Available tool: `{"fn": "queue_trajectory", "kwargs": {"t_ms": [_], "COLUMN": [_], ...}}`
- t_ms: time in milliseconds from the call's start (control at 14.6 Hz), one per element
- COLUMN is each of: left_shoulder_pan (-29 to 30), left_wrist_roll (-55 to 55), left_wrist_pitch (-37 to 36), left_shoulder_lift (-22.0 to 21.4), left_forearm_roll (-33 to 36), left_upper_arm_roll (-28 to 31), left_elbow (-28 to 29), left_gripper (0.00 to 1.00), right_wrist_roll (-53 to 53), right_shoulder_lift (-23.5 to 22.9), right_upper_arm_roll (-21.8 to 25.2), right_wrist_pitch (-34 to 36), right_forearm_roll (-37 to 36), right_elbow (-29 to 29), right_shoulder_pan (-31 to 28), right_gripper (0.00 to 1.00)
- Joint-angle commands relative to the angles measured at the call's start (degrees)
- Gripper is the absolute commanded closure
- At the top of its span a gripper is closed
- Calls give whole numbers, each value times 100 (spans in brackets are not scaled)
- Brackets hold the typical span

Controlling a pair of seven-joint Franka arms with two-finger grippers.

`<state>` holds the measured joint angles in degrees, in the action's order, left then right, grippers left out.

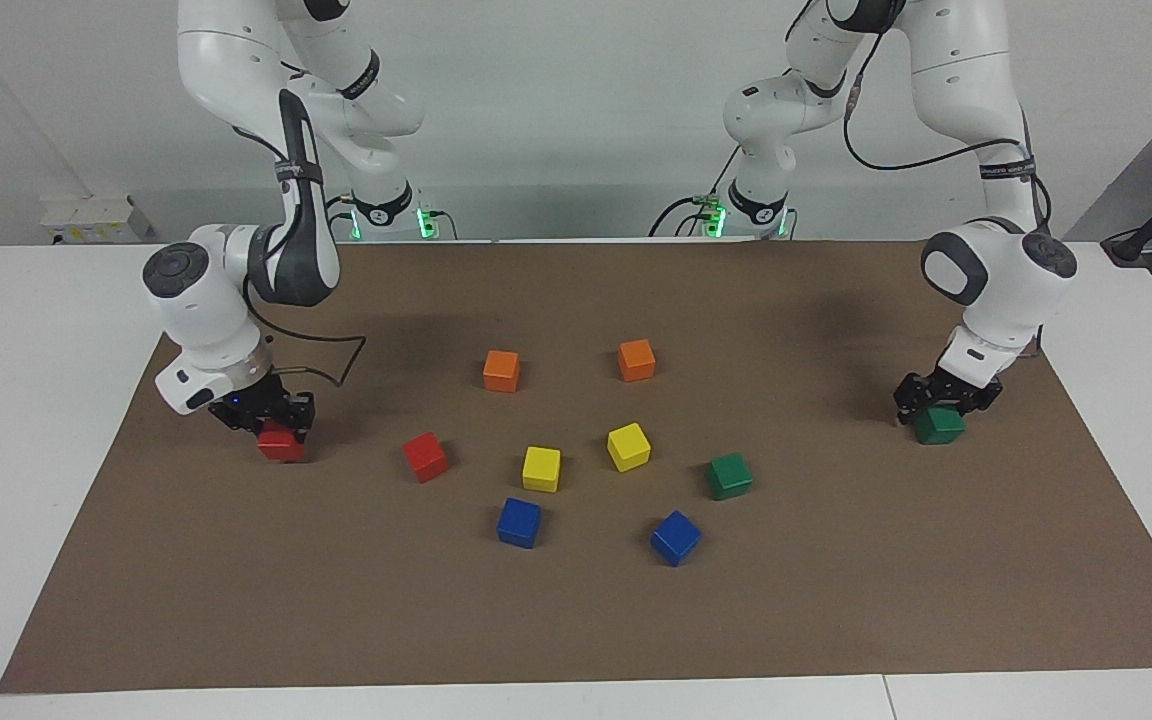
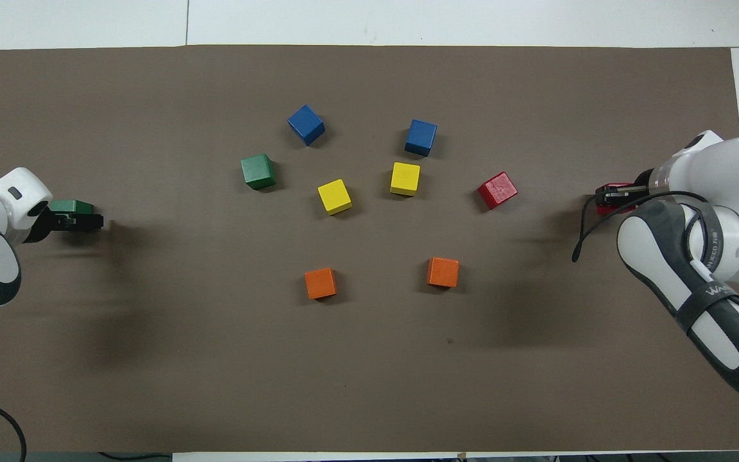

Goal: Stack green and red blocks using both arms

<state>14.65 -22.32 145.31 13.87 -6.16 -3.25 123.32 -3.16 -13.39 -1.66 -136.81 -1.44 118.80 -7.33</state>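
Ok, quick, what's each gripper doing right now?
Left gripper: at the green block, open or closed cannot be told.
Right gripper: closed on the red block.

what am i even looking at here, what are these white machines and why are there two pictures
These are two white robot arms at a table, each ending in a small black two-finger gripper. One picture is taken from across the table, facing the robots. The other looks down from above the robots' own end, so everything appears turned half around.

A brown mat covers the table. Loose cubes lie in the middle of it: two orange cubes, two yellow cubes, two blue cubes, a loose red block and a loose green block.

The right gripper is shut on the held red block, low over the mat at its own end. The left gripper is right at the end green block at the left arm's end. Whether it grips that one I cannot tell.
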Motion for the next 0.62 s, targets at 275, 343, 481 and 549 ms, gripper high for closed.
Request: {"fn": "queue_trajectory", "kwargs": {"t_ms": [275, 343, 481, 549], "left_shoulder_pan": [-207, -373, -908, -1146], "left_wrist_roll": [165, 645, 1534, 1886], "left_wrist_pitch": [-1916, -2110, -2156, -2156], "left_shoulder_lift": [54, 71, 80, 80], "left_forearm_roll": [-104, -96, -70, 44], "left_upper_arm_roll": [44, 44, 53, 44], "left_elbow": [-1800, -2012, -2137, -2146], "left_gripper": [0, 0, 0, 0], "right_wrist_roll": [-212, -212, -212, -212], "right_shoulder_lift": [-146, -181, -234, -234], "right_upper_arm_roll": [-71, -71, -71, -71], "right_wrist_pitch": [-354, -381, -390, -390], "right_forearm_roll": [47, 47, 56, 47], "right_elbow": [99, 99, 99, 99], "right_shoulder_pan": [-137, -146, -155, -155], "right_gripper": [100, 100, 100, 100]}}
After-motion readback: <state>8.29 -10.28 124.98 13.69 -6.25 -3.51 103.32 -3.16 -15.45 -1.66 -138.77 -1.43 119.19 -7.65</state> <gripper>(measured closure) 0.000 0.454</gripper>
